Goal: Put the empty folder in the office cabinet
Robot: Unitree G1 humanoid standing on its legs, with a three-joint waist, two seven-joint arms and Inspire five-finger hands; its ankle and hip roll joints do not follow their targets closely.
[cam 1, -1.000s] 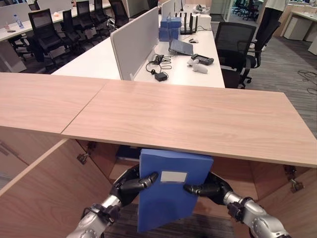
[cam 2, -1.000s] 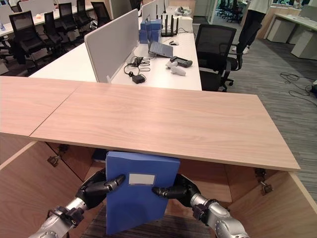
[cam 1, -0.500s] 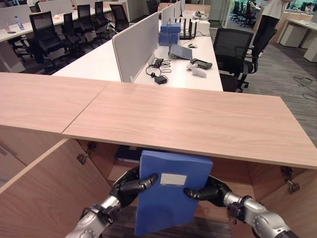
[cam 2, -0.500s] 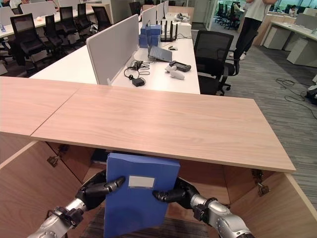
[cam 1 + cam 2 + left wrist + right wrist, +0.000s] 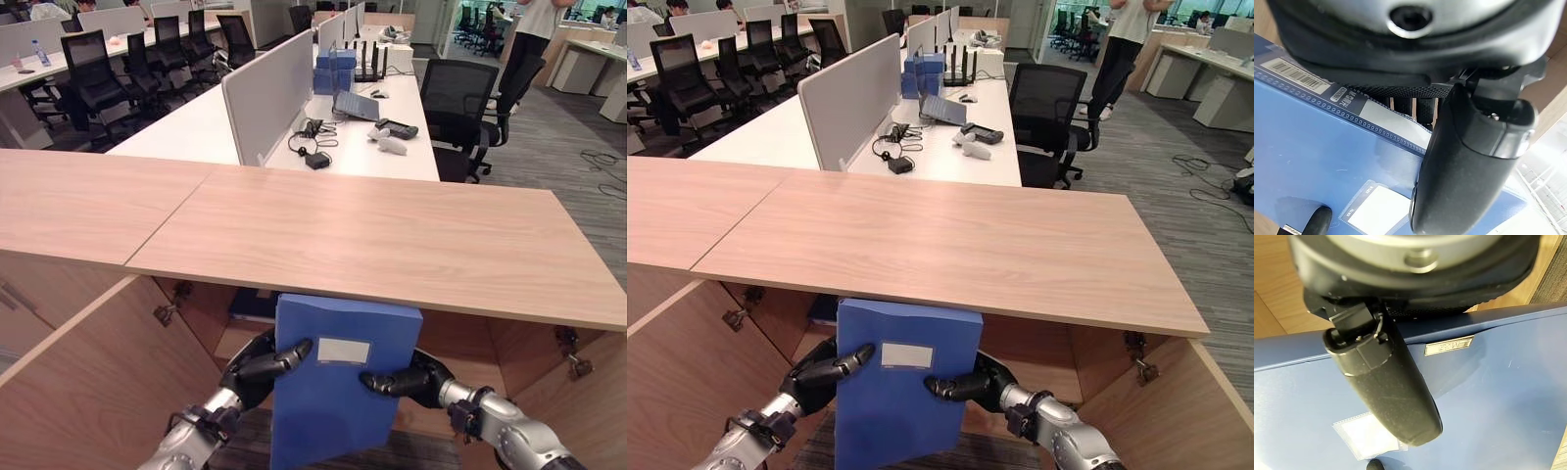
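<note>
The folder (image 5: 338, 387) has barely shifted; your left hand (image 5: 257, 367) and right hand (image 5: 411, 377) clamp its edges. Next, push it under the counter (image 5: 372, 235) into the cabinet (image 5: 88, 382).

One held blue folder (image 5: 338, 382), two robot hands (image 5: 257, 364).

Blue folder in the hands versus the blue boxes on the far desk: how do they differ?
The blue folder is held below the cabinet top by the left hand and right hand; the blue boxes stand stacked on the white desk, untouched. Both are blue.
</note>
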